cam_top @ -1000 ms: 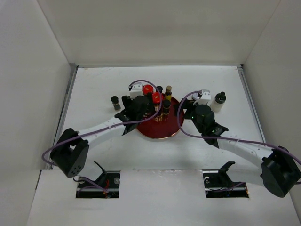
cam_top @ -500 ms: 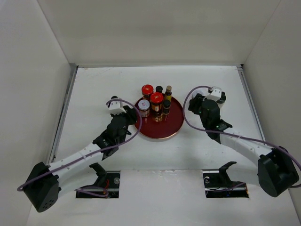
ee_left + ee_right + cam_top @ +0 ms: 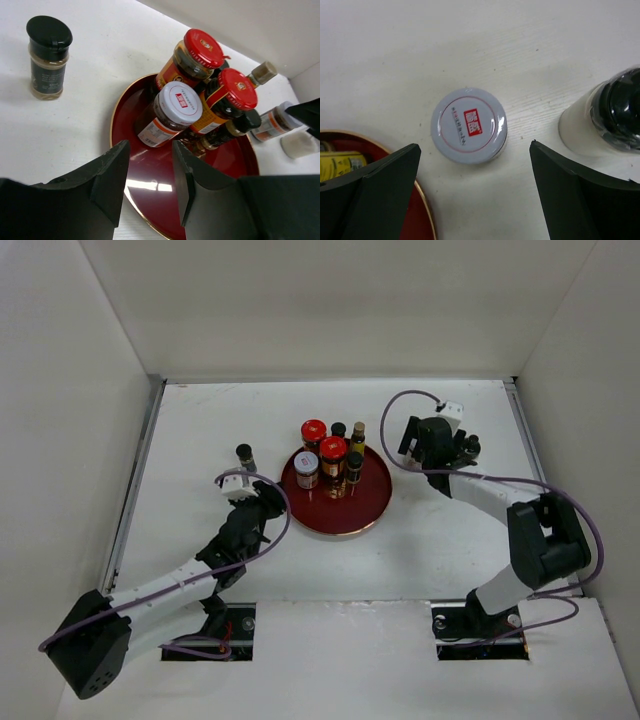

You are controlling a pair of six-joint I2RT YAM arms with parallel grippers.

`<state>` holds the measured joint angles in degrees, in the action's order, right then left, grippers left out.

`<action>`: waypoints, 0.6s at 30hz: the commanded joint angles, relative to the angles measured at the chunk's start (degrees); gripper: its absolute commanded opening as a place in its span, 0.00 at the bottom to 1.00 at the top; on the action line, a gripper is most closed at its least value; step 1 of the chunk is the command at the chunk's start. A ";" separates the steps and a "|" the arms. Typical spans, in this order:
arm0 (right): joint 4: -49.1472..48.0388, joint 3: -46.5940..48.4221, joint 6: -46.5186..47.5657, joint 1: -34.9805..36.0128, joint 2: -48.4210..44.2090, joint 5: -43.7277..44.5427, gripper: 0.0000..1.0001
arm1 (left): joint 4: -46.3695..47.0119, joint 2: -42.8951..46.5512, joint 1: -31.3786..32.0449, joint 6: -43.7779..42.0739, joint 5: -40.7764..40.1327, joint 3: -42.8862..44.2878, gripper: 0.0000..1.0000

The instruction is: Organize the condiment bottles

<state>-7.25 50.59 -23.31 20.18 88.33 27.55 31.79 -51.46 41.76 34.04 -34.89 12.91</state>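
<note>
Condiment bottles [image 3: 333,452] are mostly gathered on the round dark-red tray [image 3: 340,520] at the middle of the counter [image 3: 200,410]. Six stand packed over the tray's far half: two red-capped jars [image 3: 202,50], a white-lidded jar [image 3: 177,102], a slim amber bottle [image 3: 358,432] and two small black-capped bottles [image 3: 354,462]. The near half of the tray is bare. Three are not yet on it. A black-capped shaker [image 3: 48,57] stands alone on the counter off the tray's left rim. Toward the counter's right edge, a second white-lidded jar [image 3: 468,126] stands just outside the tray's right rim, with a white-bodied bottle [image 3: 590,122] near it on the side away from the tray. The right gripper [image 3: 474,147] hangs straight above that second jar, its fingers spread wide to either side of the lid and touching nothing. The left gripper [image 3: 149,150] is raised near the tray's near-left rim, facing the cluster. Its fingers are drawn in to a narrow gap and grip nothing, and the shaker is off to their left. By my reading the job is about two thirds done: the second white-lidded jar looks to be the next pick, and the white-bodied bottle and the shaker remain to be brought onto the tray's bare half.
</note>
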 commanded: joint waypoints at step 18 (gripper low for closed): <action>-3.31 2.06 2.48 4.19 -5.35 2.95 0.52 | 5.91 0.49 -1.37 3.92 2.46 -1.30 0.41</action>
<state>-5.76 52.36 -21.10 21.26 91.22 28.82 34.52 -51.18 41.04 36.95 -32.88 12.10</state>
